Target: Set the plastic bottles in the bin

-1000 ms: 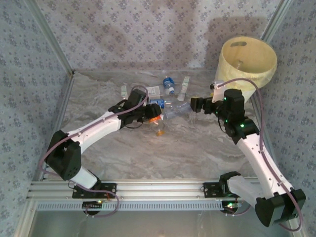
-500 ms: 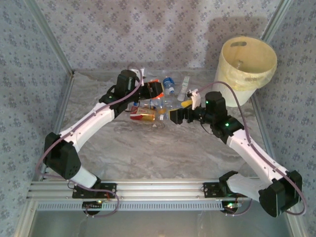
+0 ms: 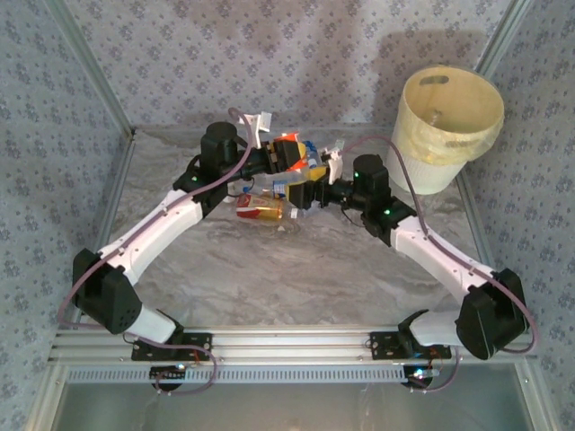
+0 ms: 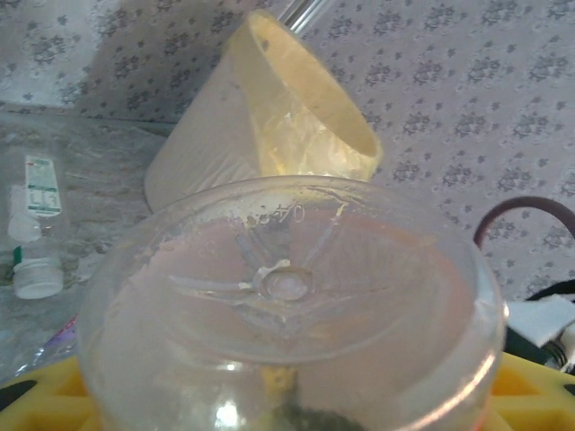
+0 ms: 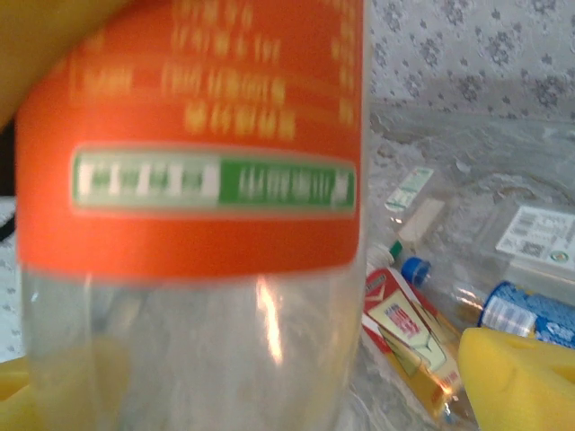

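Orange-labelled and clear below, the bottle (image 5: 189, 180) is pinched in the left gripper (image 3: 284, 160) above the far middle of the table (image 3: 269, 269), well apart from the bin (image 3: 449, 121) at the far right. The right gripper (image 3: 298, 189) stands spread around it, one yellow finger (image 5: 517, 377) not touching its wall. A clean handover likely needs the right jaws centred on the label and firm before the left lets go, since thin plastic may buckle or slip.

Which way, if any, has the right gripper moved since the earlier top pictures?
Yes. The right gripper has moved left, away from the bin.
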